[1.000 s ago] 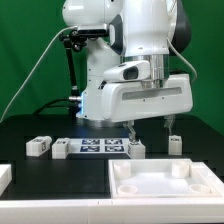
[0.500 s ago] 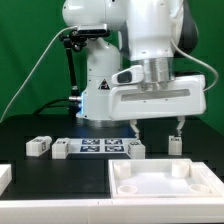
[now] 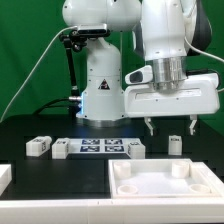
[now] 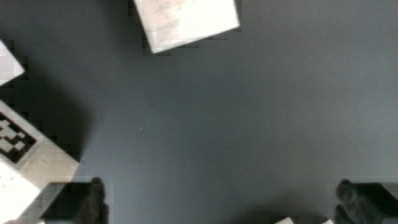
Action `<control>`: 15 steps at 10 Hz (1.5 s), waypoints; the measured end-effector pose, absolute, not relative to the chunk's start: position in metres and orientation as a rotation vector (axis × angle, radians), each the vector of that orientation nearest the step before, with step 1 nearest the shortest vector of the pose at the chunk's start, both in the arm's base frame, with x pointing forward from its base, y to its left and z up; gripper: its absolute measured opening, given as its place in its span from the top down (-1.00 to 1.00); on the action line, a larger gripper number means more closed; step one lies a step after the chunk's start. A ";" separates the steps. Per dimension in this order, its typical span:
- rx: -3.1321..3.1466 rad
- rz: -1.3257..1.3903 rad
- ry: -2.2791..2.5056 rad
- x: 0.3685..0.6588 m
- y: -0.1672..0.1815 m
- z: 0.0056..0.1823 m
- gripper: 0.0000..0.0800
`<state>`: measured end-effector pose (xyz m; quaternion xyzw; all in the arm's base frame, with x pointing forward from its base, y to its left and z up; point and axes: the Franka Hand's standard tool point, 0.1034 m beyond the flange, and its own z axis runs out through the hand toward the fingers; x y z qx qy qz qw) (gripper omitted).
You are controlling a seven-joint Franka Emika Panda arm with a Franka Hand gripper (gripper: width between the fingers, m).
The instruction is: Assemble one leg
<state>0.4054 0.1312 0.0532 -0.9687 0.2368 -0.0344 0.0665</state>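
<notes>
Gripper (image 3: 170, 128) hangs above the dark surface (image 3: 30, 128), jaws wide apart and holding nothing. The wrist view agrees: both fingertips (image 4: 71, 200) show with only bare surface between them. The leg (image 3: 174, 144) lies flat on the surface, off the marker board (image 3: 100, 147) toward the exterior view's right and apart from it. A second post (image 3: 136, 149) lies between them, just beside the board's end. In the exterior view the leg appears beneath the gap between the jaws, untouched; how they line up in depth I cannot tell. A third post (image 3: 38, 146) and a fourth post (image 3: 60, 148) lie off the board's other end. Judgement: the leg looks light, stiff and smooth-faced, so probably slippery and easy to shift if one finger meets it first. Best hold is across two opposite flat long faces, jaws square to them and centred before closing. A white part (image 4: 187, 22) also shows in the wrist view; which one, I cannot tell.
</notes>
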 end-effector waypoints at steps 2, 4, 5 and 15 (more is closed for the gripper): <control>-2.929 -0.073 0.692 0.405 0.130 0.052 -0.62; -2.958 0.094 0.594 0.395 0.126 0.048 -0.62; -2.946 0.226 0.581 0.396 0.128 0.051 -0.62; -2.567 1.265 0.442 0.360 0.146 0.038 -0.62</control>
